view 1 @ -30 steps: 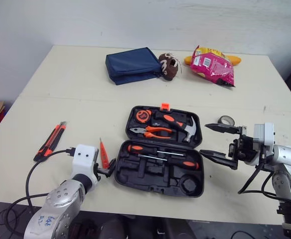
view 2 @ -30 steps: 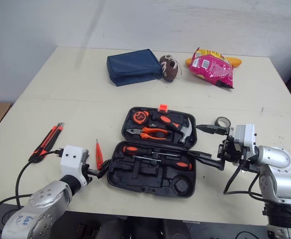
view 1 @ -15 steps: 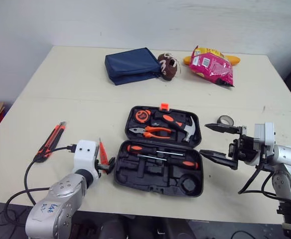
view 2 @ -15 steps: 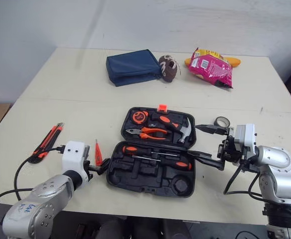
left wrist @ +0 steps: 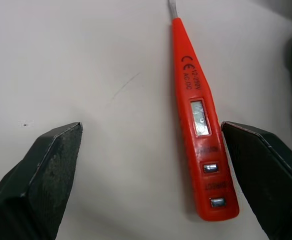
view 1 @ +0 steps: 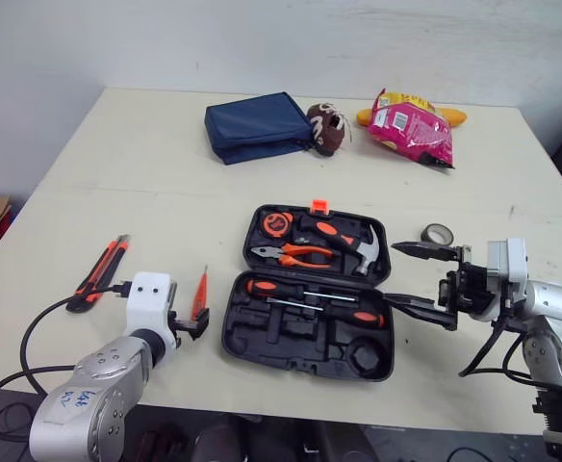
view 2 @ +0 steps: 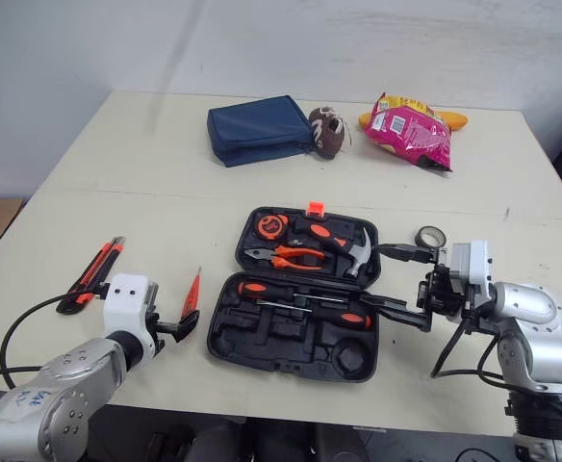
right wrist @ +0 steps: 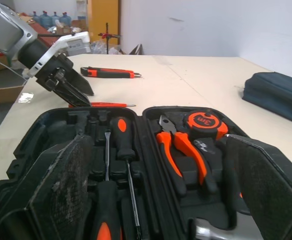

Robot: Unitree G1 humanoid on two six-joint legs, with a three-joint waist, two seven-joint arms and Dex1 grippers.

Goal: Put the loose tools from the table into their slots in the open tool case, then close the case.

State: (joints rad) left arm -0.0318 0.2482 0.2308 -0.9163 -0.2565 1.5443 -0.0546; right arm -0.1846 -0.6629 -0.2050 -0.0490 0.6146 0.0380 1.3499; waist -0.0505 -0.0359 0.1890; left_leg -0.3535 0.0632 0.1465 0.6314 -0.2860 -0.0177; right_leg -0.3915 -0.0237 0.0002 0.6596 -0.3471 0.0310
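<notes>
The black tool case [view 1: 310, 342] lies open mid-table, holding a tape measure [view 1: 278, 223], pliers [view 1: 291, 254], a hammer [view 1: 358, 247] and screwdrivers [view 1: 310, 294]. An orange tester pen [left wrist: 198, 115] lies on the table just left of the case. My left gripper [view 1: 191, 325] is open at the pen's near end, with the pen between its fingers, nearer one of them. An orange-black utility knife [view 1: 100, 271] lies farther left. A tape roll [view 1: 437, 234] sits right of the case. My right gripper [view 1: 394, 274] is open at the case's right edge, holding nothing.
A blue pouch [view 1: 255, 126], a small brown shoe [view 1: 327, 128] and a pink snack bag [view 1: 411, 125] lie at the far side of the table [view 1: 146, 183]. The table's front edge runs just below the case.
My left gripper has drawn back leftward from the case's edge to the near end of the tester pen, whose tip now leans slightly right. The right gripper has barely moved.
</notes>
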